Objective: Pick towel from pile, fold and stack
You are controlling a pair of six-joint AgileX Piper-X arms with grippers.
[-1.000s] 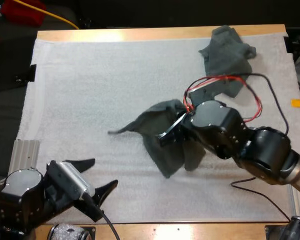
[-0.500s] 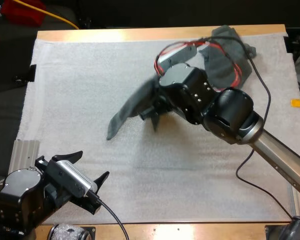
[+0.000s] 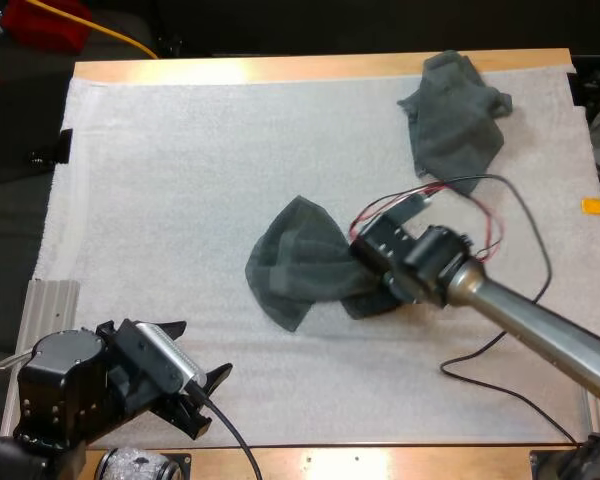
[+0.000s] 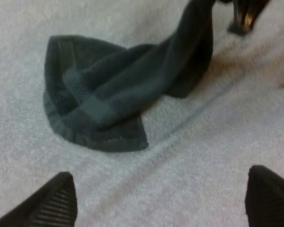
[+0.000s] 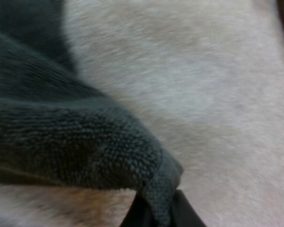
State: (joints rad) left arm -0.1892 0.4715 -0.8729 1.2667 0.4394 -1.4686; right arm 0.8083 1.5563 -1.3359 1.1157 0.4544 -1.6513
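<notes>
A: What has changed in the last half second?

B: The right arm (image 3: 540,330) was reaching toward the far side of the mat (image 3: 160,180), holding the towel (image 3: 298,262) up so that it hung in a long strip. Now the arm has drawn back toward the near right and dropped lower. The towel lies on the middle of the mat as a rounded, doubled-over shape.

A: Is the towel still held?

B: Yes. The right gripper (image 5: 156,215) has its two black fingers pinched together on one corner of the towel, well above the mat. That corner is at the towel's right end, under the wrist.

A: And the other arm?

B: The left gripper (image 3: 195,352) has stayed at the near left corner of the mat. Its fingers stand wide apart and touch nothing. It points across the mat at the towel, which lies well apart from it.

A: How does the right arm sit now?

B: It slants in from the right edge, with the wrist bent down over the towel's right end.

A: Anything else?

B: A crumpled towel (image 3: 455,118) lies at the far right of the mat, unmoved.
</notes>
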